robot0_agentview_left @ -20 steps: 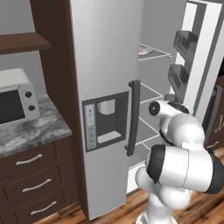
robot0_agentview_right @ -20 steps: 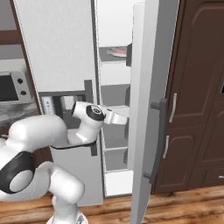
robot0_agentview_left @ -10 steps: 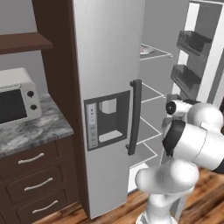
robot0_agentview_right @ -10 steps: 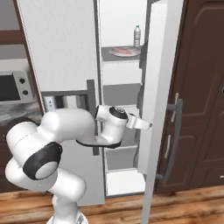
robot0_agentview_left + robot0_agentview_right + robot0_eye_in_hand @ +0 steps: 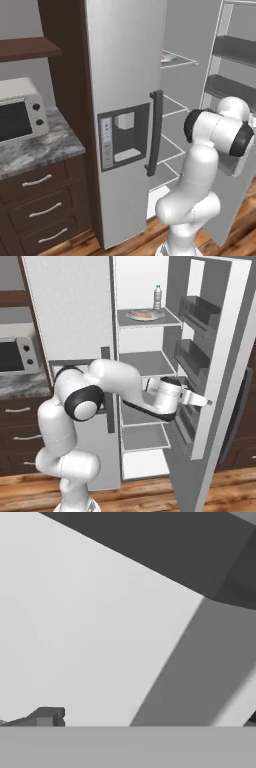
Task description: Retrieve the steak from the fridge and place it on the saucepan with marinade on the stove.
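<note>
1. My gripper point(image 5: 206, 402) sits at the inner face of the open right door of the fridge point(image 5: 125, 75), level with the lower door bins. In the hand view one dark fingertip point(image 5: 47, 716) shows at the lower left, set far out to the side, so my jaws stand wide and hold nothing.
2. The hand view looks at close range onto a pale flat panel crossed by a grey band, with a dark bin underside above.
3. My wrist and forearm reach across the open right compartment in the right base view, in front of the middle shelves.
4. The steak point(image 5: 143, 314) lies on a pale plate point(image 5: 131, 316) on the upper shelf, well above my gripper and to its left in that view. A clear bottle point(image 5: 158, 297) stands upright just behind it.
5. The left fridge door is shut; its dark bar handle point(image 5: 156, 131) and dispenser recess point(image 5: 124, 135) face the camera.
6. A microwave point(image 5: 17, 113) rests on the stone counter point(image 5: 40, 150) left of the fridge, above wooden drawers point(image 5: 42, 202).
</note>
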Available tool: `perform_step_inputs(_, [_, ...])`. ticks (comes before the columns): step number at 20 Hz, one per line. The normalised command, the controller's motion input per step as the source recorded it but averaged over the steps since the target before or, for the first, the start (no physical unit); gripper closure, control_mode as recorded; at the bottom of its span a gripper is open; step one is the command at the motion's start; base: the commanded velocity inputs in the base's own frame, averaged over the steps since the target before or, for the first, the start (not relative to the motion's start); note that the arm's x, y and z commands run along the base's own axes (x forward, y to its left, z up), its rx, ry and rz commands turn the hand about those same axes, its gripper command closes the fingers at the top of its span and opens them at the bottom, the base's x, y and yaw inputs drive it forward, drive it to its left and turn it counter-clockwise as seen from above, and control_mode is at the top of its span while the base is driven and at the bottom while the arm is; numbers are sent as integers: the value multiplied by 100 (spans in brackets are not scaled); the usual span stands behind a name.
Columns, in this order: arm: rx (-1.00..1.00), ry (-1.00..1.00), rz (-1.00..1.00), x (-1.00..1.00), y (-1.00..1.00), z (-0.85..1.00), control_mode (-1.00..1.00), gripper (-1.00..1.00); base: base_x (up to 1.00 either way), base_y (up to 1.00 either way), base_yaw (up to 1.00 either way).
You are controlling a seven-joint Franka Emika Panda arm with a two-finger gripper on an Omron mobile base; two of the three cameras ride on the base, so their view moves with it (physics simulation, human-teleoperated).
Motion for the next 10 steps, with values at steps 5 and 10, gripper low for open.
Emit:
perform_step_inputs(5, [5,2,0,4,-23,13,-100,-100,0,0,0])
perform_step_inputs(10, [1,0,2,-41,55,69,-100,-100,0,0,0])
